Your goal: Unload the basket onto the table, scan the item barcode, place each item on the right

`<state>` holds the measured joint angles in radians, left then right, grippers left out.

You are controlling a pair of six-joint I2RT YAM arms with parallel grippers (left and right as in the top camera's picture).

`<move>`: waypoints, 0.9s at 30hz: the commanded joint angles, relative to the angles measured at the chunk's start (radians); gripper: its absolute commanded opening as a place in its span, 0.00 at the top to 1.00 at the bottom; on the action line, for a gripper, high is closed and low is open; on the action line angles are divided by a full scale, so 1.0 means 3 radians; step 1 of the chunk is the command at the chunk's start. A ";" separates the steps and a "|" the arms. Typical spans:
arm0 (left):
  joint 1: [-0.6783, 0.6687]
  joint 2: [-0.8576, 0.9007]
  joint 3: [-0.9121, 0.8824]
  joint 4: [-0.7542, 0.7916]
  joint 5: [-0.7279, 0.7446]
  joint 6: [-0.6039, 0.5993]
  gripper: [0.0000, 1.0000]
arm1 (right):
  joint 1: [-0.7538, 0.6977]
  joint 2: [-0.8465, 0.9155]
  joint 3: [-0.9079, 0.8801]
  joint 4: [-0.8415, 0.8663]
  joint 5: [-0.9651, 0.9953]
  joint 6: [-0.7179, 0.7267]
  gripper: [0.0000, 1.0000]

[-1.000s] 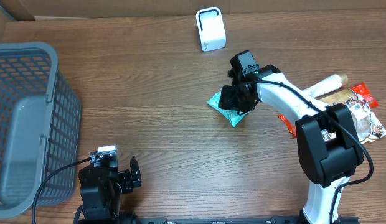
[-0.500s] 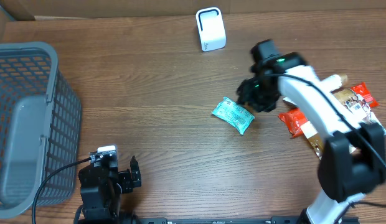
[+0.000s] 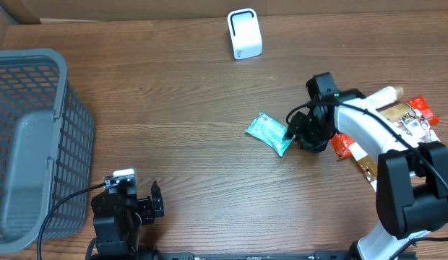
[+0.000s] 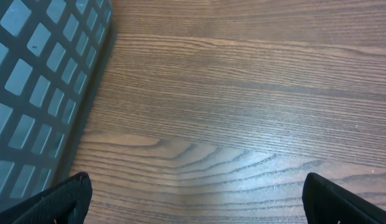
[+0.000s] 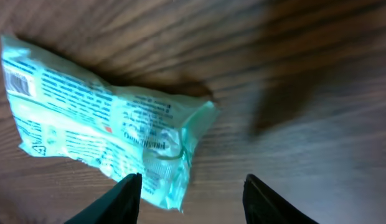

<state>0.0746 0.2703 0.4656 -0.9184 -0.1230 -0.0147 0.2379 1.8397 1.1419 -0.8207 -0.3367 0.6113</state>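
Observation:
The item is a teal snack packet (image 3: 269,133) lying flat on the wooden table, right of centre. In the right wrist view the teal snack packet (image 5: 99,127) shows printed text and a small barcode (image 5: 17,81) at its far left end. My right gripper (image 3: 299,134) is low at the packet's right end and open; in its own view the right gripper (image 5: 193,198) has the packet's corner just inside the left finger (image 5: 126,200). The white scanner (image 3: 244,34) stands at the table's back. My left gripper (image 3: 157,200) rests open at the front left, and its own view shows the left gripper (image 4: 196,202) over bare wood.
A grey mesh basket (image 3: 36,137) stands at the left edge, and its wall fills the corner of the left wrist view as the basket (image 4: 43,74). Red and brown snack packets (image 3: 415,119) and a white bottle (image 3: 378,98) are piled at the right, beside my right arm.
My right gripper let go of the teal packet, swung right, then came down beside its right end. The packet now lies flat, a little lower. The left arm has not moved.

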 commanded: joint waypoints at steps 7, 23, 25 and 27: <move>0.0018 -0.0014 -0.0004 0.0008 0.0032 0.0062 0.01 | 0.0015 0.0009 -0.0336 0.0758 -0.0276 0.0033 0.51; 0.0018 -0.0014 -0.0004 0.0006 0.0032 0.0062 0.01 | 0.0003 0.0009 -0.0320 0.1077 -0.0716 -0.2458 0.96; 0.0018 -0.0014 -0.0004 0.0006 0.0032 0.0062 0.01 | -0.0019 0.0009 -0.0299 0.1100 -0.0699 -0.2565 0.95; 0.0018 -0.0014 -0.0004 0.0006 0.0032 0.0062 0.00 | -0.0058 0.0009 -0.0292 0.1127 -0.0693 -0.2551 0.92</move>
<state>0.0746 0.2703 0.4656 -0.9180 -0.1230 -0.0151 0.2359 1.8400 1.0431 -0.4934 -0.5205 -0.0444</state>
